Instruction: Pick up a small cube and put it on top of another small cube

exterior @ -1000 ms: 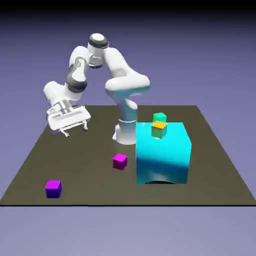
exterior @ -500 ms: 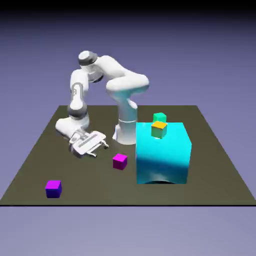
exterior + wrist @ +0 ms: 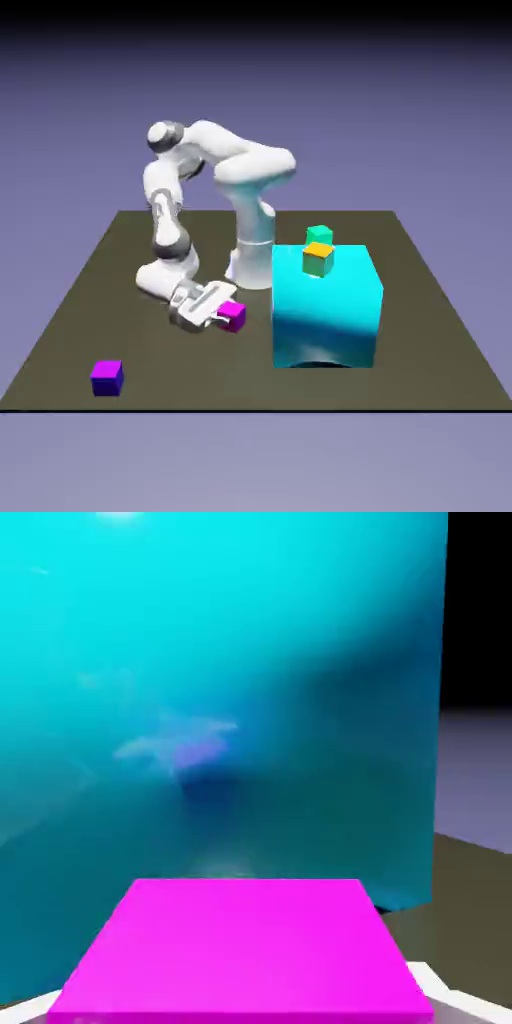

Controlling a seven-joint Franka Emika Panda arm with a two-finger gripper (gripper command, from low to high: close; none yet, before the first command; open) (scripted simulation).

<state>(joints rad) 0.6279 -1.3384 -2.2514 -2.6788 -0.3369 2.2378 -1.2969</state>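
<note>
The small cube [image 3: 234,315], all magenta, sits low over the table just left of the big cyan block [image 3: 327,306] in the exterior view. My gripper [image 3: 221,311] lies nearly level and is shut on it from the left. In the hand view the small cube [image 3: 240,952] fills the bottom between my gripper's [image 3: 240,1012] two tips, and only pale slivers of the fingertips [image 3: 432,984] show at the corners. The cyan block [image 3: 220,702] fills the picture right behind the cube.
A magenta-topped cube with blue-violet sides [image 3: 107,377] rests near the table's front left corner. On the cyan block stands an orange-topped cube [image 3: 318,259], with a green cube [image 3: 319,235] behind it. The arm's base [image 3: 250,265] rises just behind the block.
The arm swung down from high at the left to the table, reached the small cube and shut its jaws on it. The cube shifted slightly left and up in the picture.
</note>
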